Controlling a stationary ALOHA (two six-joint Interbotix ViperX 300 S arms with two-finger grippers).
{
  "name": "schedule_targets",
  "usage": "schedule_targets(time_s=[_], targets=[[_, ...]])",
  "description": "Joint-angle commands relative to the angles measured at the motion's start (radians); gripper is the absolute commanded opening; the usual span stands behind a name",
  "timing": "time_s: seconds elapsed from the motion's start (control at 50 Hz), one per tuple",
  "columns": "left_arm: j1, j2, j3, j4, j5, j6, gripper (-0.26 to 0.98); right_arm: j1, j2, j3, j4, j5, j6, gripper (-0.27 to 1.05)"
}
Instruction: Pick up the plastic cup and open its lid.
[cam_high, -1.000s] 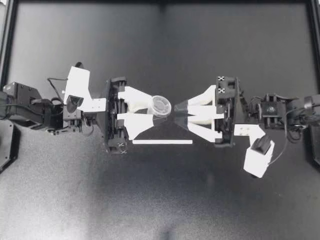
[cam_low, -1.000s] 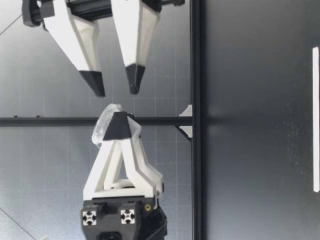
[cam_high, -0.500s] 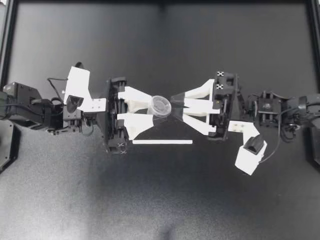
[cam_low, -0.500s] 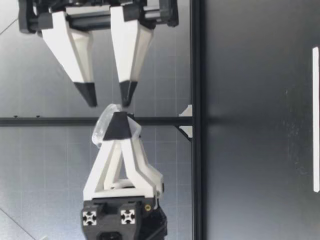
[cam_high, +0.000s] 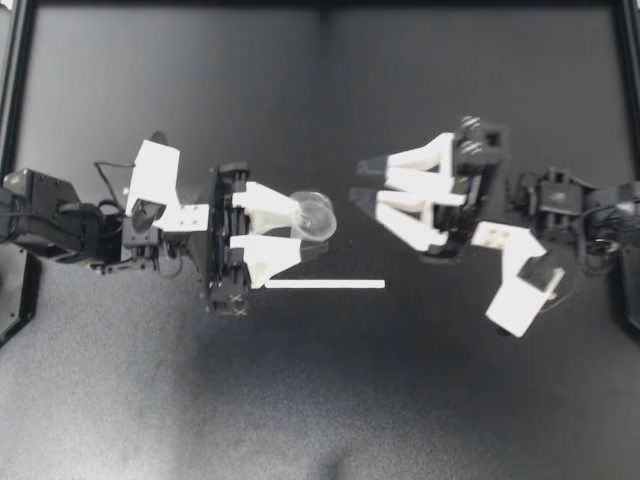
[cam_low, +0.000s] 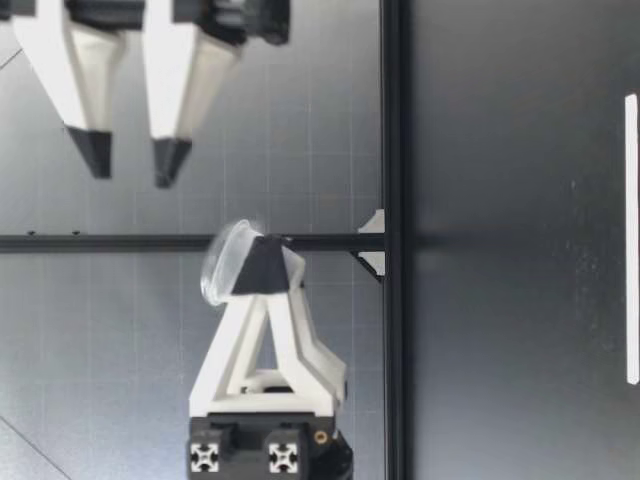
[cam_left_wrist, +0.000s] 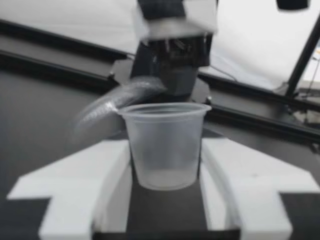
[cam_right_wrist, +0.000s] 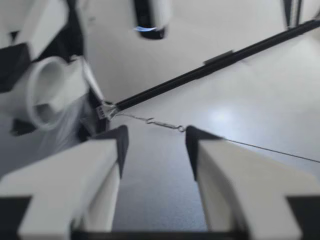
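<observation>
So the cup (cam_high: 312, 215) is up in the air over the middle of the table (cam_high: 320, 400), sitting upright between the fingers (cam_left_wrist: 90, 185) of my left gripper (cam_high: 298, 225), which is clamped on its sides from both sides. In the left wrist view the rim is uncovered, and the lid (cam_left_wrist: 112, 105) is just a blurry streak hanging off one side of it. Can't tell if it's fully detached. My right gripper (cam_high: 366, 180) is near the cup but clear of it, a bit higher in the low view, fingers spread with nothing between them. A white strip (cam_high: 325, 284) lies flat on the table just beside the left gripper.
</observation>
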Motion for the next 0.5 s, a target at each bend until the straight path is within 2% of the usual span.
schedule_targets(time_s=[0.0,0.1,0.22,0.48], targets=[[0.0,-0.02,-0.008,0.003,-0.005,0.005,0.19,-0.008,-0.023,-0.002,0.003,-0.009,0.008,0.53],[0.0,-0.026,-0.005,0.003,-0.005,0.023,0.19,0.0,-0.008,0.003,0.003,-0.008,0.025,0.53],[-0.002,-0.035,0.008,0.005,-0.005,0.063,0.19,0.025,0.015,0.002,0.003,0.006,0.132,0.53],[0.0,-0.086,0.046,0.005,-0.003,0.163,0.19,0.072,0.031,-0.018,-0.002,0.106,0.634,0.52]])
